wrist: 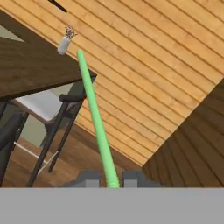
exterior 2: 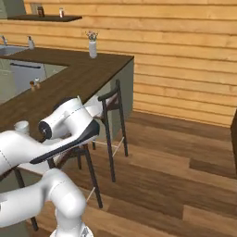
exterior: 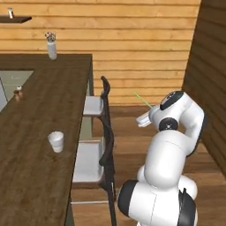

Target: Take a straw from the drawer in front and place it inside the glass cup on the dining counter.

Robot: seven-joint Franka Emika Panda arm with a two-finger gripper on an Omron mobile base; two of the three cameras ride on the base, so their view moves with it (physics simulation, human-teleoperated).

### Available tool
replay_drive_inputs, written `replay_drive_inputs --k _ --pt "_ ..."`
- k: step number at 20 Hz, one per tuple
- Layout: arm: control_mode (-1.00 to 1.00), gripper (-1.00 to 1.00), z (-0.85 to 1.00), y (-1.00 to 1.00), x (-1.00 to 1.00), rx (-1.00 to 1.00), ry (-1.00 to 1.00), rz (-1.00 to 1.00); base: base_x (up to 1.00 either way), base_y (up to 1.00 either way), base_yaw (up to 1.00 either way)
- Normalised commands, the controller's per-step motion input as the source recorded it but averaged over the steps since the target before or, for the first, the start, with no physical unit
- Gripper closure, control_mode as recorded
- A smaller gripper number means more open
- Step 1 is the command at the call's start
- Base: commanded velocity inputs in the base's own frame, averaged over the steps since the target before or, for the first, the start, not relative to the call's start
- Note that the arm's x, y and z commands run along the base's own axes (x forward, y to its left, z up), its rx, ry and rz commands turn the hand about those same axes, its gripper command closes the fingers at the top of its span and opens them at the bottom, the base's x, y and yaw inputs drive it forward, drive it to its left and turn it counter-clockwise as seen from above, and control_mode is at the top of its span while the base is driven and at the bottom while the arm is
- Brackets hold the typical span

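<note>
My gripper [wrist: 111, 179] is shut on the lower end of a thin light green straw [wrist: 94, 113], which slants up and away from the fingers. From the left base view the straw [exterior: 141, 99] pokes up-left out of the gripper [exterior: 149, 109], held in the air to the right of the stools. The glass cup [exterior: 56, 141] stands upright on the dark wood dining counter [exterior: 39, 110], well to the left of the gripper. The right base view has the cup [exterior 2: 21, 126] on the counter [exterior 2: 78, 74] behind my arm. The drawer is out of view.
Two dark-framed stools [exterior: 103, 132] with pale seats stand between the arm and the counter's side. A small vase [exterior: 51, 46] sits at the counter's far end and a pair of shakers [exterior: 18, 94] on its left. A dark wood wall [exterior: 207, 66] is on the right.
</note>
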Motion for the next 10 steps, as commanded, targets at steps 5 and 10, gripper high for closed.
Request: replay_drive_inputs --k 5,10 --pt "1.00 1.00 0.00 0.00 0.00 0.00 0.00 0.00 0.56 -0.42 0.60" --pt "1.00 1.00 0.00 0.00 0.00 0.00 0.00 0.00 0.24 -0.57 0.58"
